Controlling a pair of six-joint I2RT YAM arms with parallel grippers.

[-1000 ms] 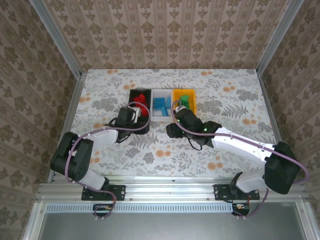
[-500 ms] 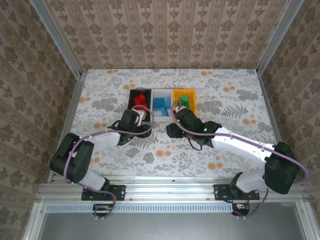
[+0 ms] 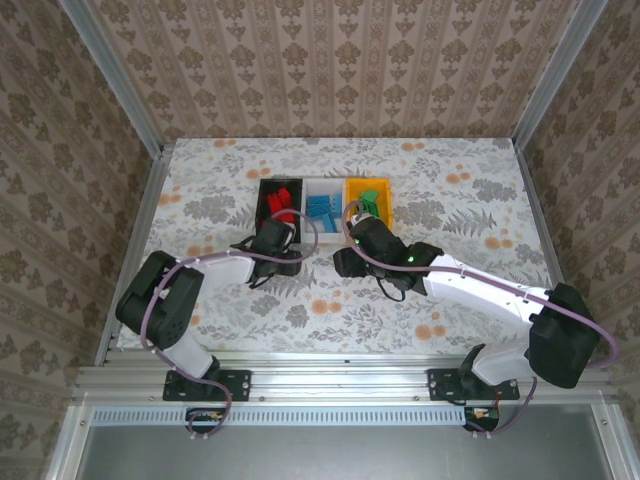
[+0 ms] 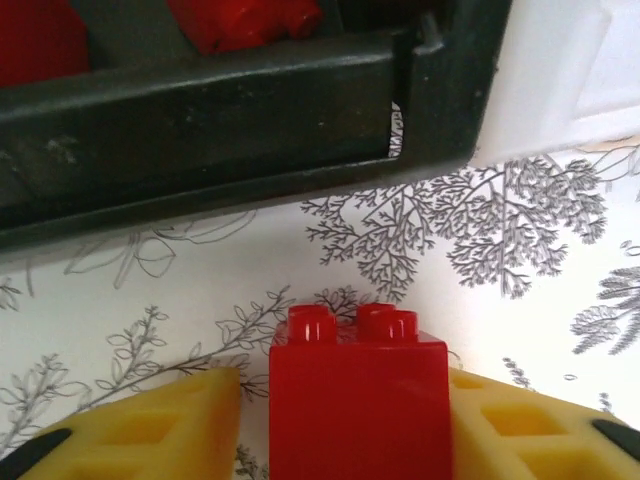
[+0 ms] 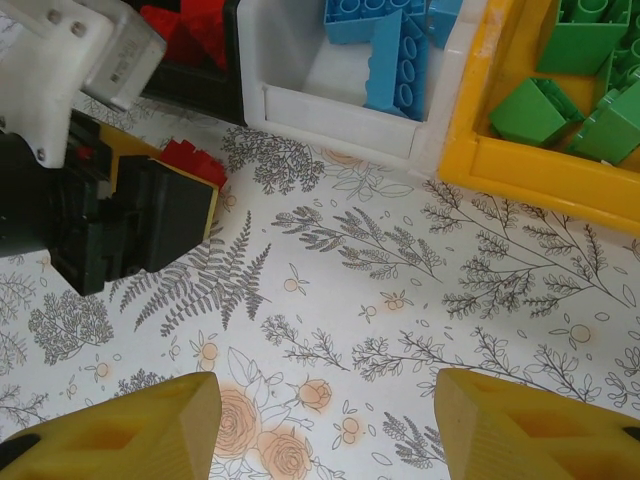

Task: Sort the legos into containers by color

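Note:
In the left wrist view my left gripper [image 4: 345, 430] is closing on a red lego [image 4: 358, 395], studs pointing away, just short of the black container's near wall [image 4: 200, 110]. More red legos [image 4: 245, 20] lie inside that bin. From above, the left gripper [image 3: 272, 240] sits at the black container's [image 3: 262, 190] near right corner. The white container [image 5: 340, 115] holds blue legos [image 5: 400, 60], and the orange-yellow container [image 5: 540, 170] holds green legos [image 5: 530, 110]. My right gripper [image 5: 325, 420] hangs open and empty over bare table in front of the white container.
The three bins stand side by side at mid-table, touching. The two grippers are close together: the left one and its red brick [image 5: 190, 160] lie in the upper left of the right gripper's field. Aluminium rails and patterned walls [image 3: 90, 150] frame the flowered tabletop [image 3: 450, 200].
The left gripper has slid rightward along the black bin's near edge and come down around the red lego. The right arm has stayed still.

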